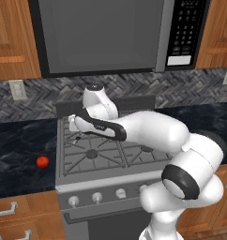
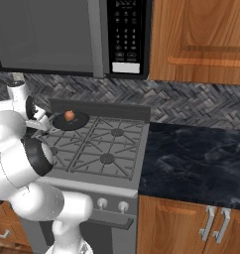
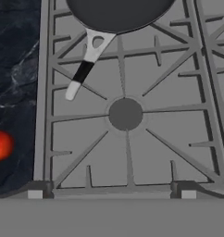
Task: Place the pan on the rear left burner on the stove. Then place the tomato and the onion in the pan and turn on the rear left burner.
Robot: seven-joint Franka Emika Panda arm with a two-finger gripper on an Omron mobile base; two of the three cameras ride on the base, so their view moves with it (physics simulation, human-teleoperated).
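Observation:
The black pan [image 2: 77, 122] sits on the rear left burner of the stove [image 2: 123, 150], which it covers, with the pale orange-pink onion [image 2: 69, 115] inside it. In the hand view the pan's rim [image 3: 118, 16] is at the top, its silver-tipped handle [image 3: 82, 71] pointing down and to the left of the front left burner cap [image 3: 126, 114]. The red tomato [image 1: 42, 161] [image 3: 0, 145] lies on the dark counter left of the stove. My gripper [image 1: 74, 128] [image 2: 43, 123] hovers over the stove's left side, just in front of the pan, looking open and holding nothing.
Round silver knobs [image 1: 97, 197] line the stove's front panel. A microwave [image 1: 101, 35] hangs above the range, with wooden cabinets on both sides. Dark marble counter [image 2: 191, 154] extends right of the stove. My arm hides the rear left corner in the left base view.

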